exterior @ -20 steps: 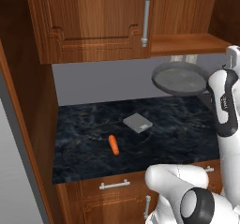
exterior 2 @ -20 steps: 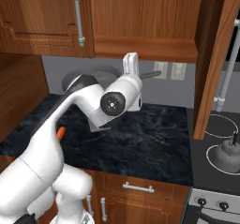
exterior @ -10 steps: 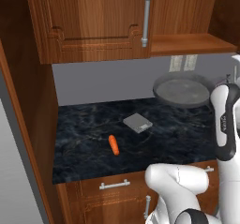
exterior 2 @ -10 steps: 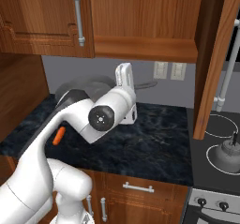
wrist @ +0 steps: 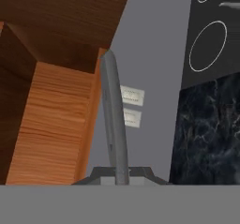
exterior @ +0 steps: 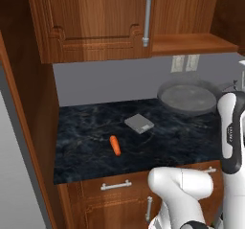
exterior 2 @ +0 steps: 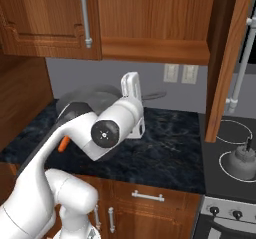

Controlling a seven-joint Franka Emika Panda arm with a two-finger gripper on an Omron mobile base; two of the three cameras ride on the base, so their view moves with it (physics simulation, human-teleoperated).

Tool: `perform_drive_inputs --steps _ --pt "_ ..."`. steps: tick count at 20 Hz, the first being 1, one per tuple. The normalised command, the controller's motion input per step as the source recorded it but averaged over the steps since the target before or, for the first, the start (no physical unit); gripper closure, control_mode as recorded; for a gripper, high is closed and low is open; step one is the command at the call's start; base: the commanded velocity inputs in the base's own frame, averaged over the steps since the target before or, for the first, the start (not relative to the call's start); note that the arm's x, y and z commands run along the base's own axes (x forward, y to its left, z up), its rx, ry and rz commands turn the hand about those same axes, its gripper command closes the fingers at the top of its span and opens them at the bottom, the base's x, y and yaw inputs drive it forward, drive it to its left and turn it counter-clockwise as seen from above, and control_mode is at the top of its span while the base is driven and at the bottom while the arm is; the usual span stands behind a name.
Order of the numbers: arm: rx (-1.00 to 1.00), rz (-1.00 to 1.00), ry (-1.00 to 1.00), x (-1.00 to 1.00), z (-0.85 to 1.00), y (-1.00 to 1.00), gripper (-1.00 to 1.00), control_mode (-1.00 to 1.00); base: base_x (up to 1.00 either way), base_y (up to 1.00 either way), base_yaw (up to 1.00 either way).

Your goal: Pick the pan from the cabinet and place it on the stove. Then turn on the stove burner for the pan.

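On the dark countertop (exterior: 86, 142) an orange carrot (exterior: 115, 145) lay at the left, a small grey square block (exterior: 139, 123) just right of it. Further right the pan (exterior: 187, 97), round, shallow and dark grey, hung in the air above the counter, below the cabinet (exterior: 95, 22) shelf. The gripper (wrist: 121, 175) was clamped tight on its thin handle. Far right sat the stove (exterior 2: 230, 153), carrying a kettle (exterior 2: 243, 162).

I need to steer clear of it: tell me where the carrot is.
The carrot lies on the dark countertop in the left base view, left of centre, just in front of the small grey block. In the right base view it peeks out behind the arm.
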Motion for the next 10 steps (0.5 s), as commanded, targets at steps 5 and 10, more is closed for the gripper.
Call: perform_drive_inputs --steps 5,10 --pt "0.00 0.00 0.00 0.00 0.00 0.00 1.00 1.00 -0.71 -0.01 -0.07" --pt "0.00 0.00 0.00 0.00 0.00 0.00 1.00 1.00 -0.73 0.00 -0.10"
